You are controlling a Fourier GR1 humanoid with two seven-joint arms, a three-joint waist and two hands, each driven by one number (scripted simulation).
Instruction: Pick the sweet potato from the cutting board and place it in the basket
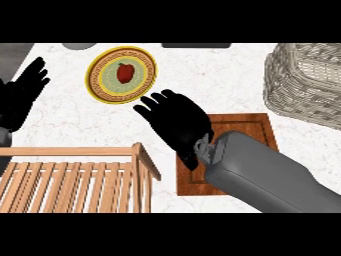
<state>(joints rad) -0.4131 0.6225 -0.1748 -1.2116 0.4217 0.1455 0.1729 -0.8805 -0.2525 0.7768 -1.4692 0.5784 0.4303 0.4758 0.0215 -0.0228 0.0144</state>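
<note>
The right hand (pixel 174 122) hovers with fingers spread over the cutting board (pixel 258 127), hiding any sweet potato. The left hand (pixel 21 90) rests open; the basket (pixel 313 82) waits nearby.

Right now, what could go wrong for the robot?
The right hand covers the cutting board, so the sweet potato is hidden; its fingers might miss it. Swinging toward the basket, the forearm could bump the wicker rim. The hand is also close to the plate.

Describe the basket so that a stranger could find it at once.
Look at the white counter, then at its far right corner. The basket stands there, beyond the cutting board. It alone is grey woven wicker; the crate at the lower left is of wooden slats.
</note>
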